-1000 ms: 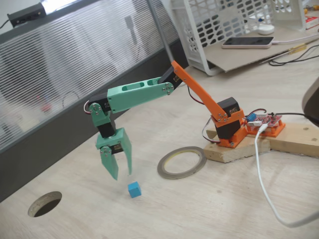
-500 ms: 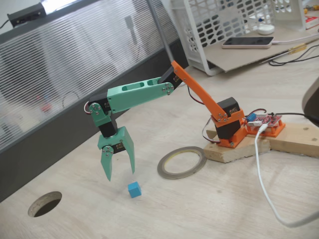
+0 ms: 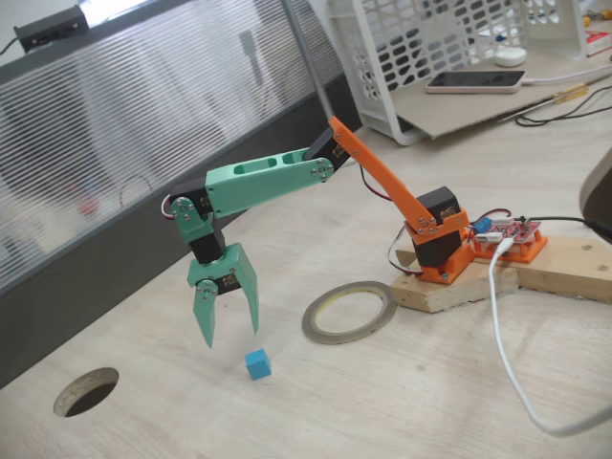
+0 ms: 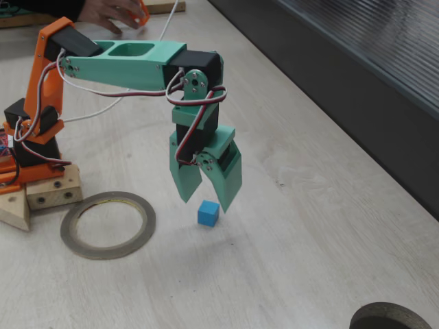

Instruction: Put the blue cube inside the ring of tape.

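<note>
lining up on the blue cube (image 3: 256,363), nothing grasped yet.
my gripper (image 3: 229,332) hangs spread and empty above it, lower centre; next i descend, close, carry right to the ring of tape (image 3: 349,312).

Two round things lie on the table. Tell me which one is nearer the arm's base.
The ring of tape, a flat grey-olive band lying right beside the wooden block under the base. The dark round hole sits far off, beyond the blue cube.
</note>
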Robot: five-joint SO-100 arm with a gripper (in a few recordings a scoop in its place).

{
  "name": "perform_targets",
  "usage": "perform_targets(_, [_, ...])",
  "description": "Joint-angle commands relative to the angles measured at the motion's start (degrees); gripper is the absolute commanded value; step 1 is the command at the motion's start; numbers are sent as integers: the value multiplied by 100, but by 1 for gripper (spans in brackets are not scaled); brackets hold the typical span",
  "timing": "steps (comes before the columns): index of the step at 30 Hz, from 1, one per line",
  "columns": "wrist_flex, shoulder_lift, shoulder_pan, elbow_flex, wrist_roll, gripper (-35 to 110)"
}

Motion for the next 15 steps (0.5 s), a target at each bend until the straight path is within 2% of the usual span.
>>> perform_targets(1, [9,44,-88,-35,44,48])
perform_targets(15, [-9,-510,-97,-26,35,48])
